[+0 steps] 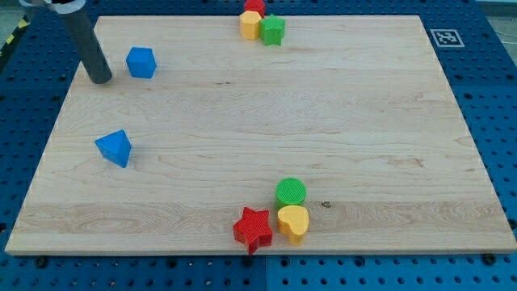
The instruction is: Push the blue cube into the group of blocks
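The blue cube (pixel 140 62) sits near the board's top left. My tip (pixel 101 79) rests on the board just left of it, a small gap apart. A blue triangular block (pixel 114 148) lies lower down on the left side. A group of three blocks sits at the view's bottom centre: a green cylinder (pixel 291 192), a yellow heart (pixel 293 222) and a red star (pixel 253 229). Another group sits at the top edge: a red block (pixel 254 6), a yellow block (pixel 250 25) and a green block (pixel 273 31).
The wooden board (pixel 323 113) lies on a blue perforated table (pixel 493 81). A black-and-white marker tag (pixel 446 37) is stuck off the board's top right corner.
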Tool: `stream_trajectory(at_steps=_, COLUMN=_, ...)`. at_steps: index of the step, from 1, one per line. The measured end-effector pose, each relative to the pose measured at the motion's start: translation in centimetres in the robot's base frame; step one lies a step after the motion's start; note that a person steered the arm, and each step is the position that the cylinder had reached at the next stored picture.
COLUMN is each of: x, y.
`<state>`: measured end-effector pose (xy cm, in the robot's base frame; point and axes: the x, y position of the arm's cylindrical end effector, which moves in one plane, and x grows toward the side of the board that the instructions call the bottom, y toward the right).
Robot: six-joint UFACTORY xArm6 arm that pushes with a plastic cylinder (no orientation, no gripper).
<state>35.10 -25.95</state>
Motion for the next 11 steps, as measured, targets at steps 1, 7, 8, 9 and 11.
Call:
stream_trajectory(at_steps=1, x=0.0, y=-0.8)
stream_trajectory(at_steps=7, x=-3.0, y=8.3)
stream_trajectory(at_steps=8, x=-6.2, y=9.3)
stream_trajectory(at_steps=9, x=-9.6, y=9.7)
stream_trajectory(at_steps=11, x=-10.9, y=8.0)
